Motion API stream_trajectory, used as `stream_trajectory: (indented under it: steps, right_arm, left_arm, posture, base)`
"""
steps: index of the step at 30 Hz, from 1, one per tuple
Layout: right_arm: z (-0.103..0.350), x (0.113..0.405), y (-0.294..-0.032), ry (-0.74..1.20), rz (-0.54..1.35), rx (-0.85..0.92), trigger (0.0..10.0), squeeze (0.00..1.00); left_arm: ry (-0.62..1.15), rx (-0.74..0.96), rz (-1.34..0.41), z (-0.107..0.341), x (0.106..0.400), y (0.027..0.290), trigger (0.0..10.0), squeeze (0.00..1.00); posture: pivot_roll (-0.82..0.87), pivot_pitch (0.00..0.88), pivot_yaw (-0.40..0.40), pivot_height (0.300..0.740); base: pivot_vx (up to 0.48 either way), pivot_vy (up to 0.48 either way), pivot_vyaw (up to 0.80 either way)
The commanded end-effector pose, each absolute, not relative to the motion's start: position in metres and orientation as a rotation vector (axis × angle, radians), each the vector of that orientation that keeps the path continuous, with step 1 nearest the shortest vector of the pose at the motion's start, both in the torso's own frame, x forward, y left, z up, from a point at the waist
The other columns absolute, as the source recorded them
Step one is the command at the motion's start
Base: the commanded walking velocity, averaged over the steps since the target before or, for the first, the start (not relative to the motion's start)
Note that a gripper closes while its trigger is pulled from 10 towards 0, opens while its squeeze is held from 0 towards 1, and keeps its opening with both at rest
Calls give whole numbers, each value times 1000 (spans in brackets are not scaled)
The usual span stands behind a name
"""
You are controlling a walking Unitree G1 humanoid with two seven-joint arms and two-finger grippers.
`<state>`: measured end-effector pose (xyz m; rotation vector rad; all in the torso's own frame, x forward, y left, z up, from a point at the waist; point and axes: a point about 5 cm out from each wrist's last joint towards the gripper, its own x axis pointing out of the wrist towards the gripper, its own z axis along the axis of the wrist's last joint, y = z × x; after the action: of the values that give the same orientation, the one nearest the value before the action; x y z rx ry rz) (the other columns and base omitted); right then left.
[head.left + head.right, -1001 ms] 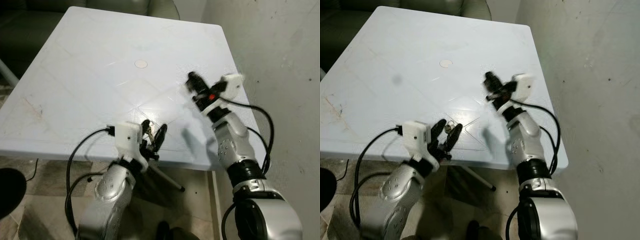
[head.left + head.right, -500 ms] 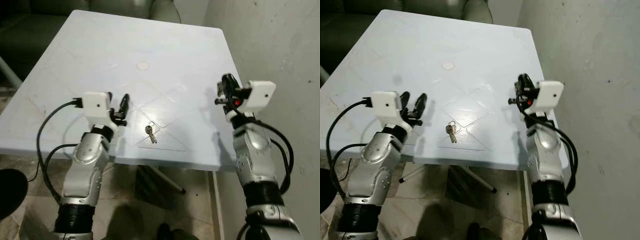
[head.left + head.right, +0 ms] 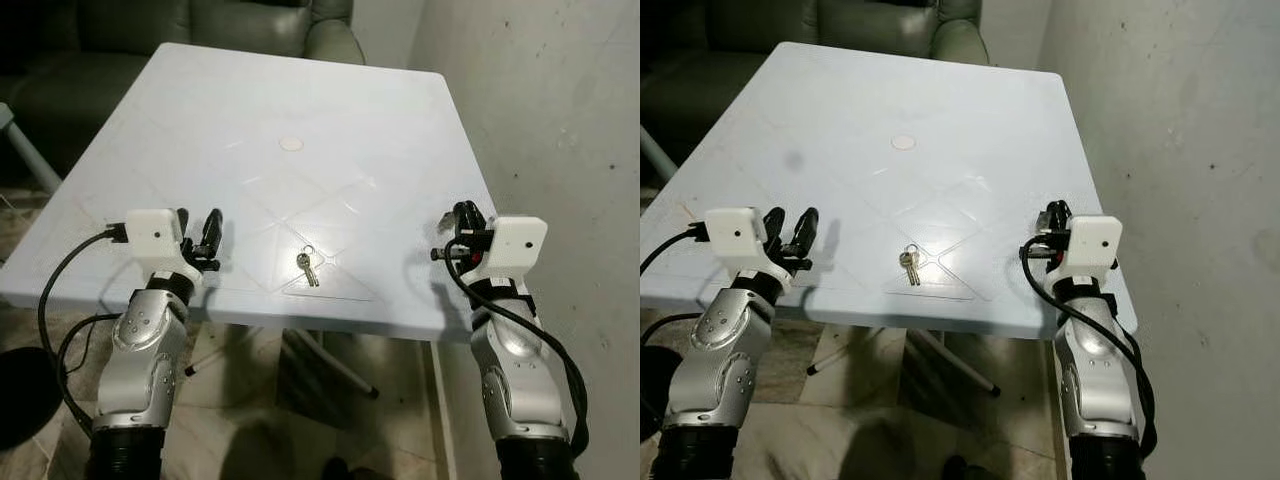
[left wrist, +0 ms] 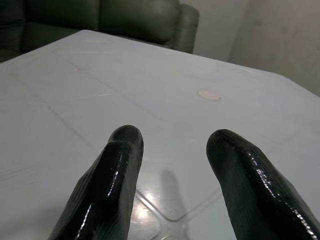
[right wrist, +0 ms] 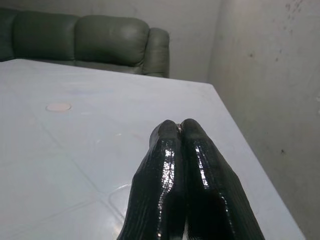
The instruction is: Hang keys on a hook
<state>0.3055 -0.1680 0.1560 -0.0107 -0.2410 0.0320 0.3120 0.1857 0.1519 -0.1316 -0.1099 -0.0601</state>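
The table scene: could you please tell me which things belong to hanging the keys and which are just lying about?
For the job:
- keys, lying loose near the table's front edge
- left claw, open
- right claw, shut on a small greyish thing, likely the hook

Just there:
- white table
- round pale spot on the table
- dark sofa behind
- wall

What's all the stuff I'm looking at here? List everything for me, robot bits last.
keys: one small bunch, metallic, lying near the table's front edge, between the two arms
table: one, white, in front of the robot
round cap: one, pale, at the table's centre
sofa: one, dark green, behind the table
wall: grey, on the right
left end effector: black fingers open, over the table's front left
right end effector: black fingers shut on a small greyish thing, likely the hook, at the table's right edge
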Motion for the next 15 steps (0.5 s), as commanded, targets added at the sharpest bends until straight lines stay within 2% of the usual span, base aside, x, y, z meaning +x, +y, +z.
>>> stream_trajectory:
  steps: [1,15]
  right_arm:
    - [160,304,-169,-248,37,-14,10000,0]
    - [160,311,-179,-213,5,-62,10000,0]
  left_arm:
    - [-119,-144,-65,154,314,186,10000,0]
    - [-87,-145,-82,153,327,182,10000,0]
  posture:
    - [10,51,-41,740]
    - [12,16,-43,740]
  base:
    - [0,0,0]
    - [0,0,0]
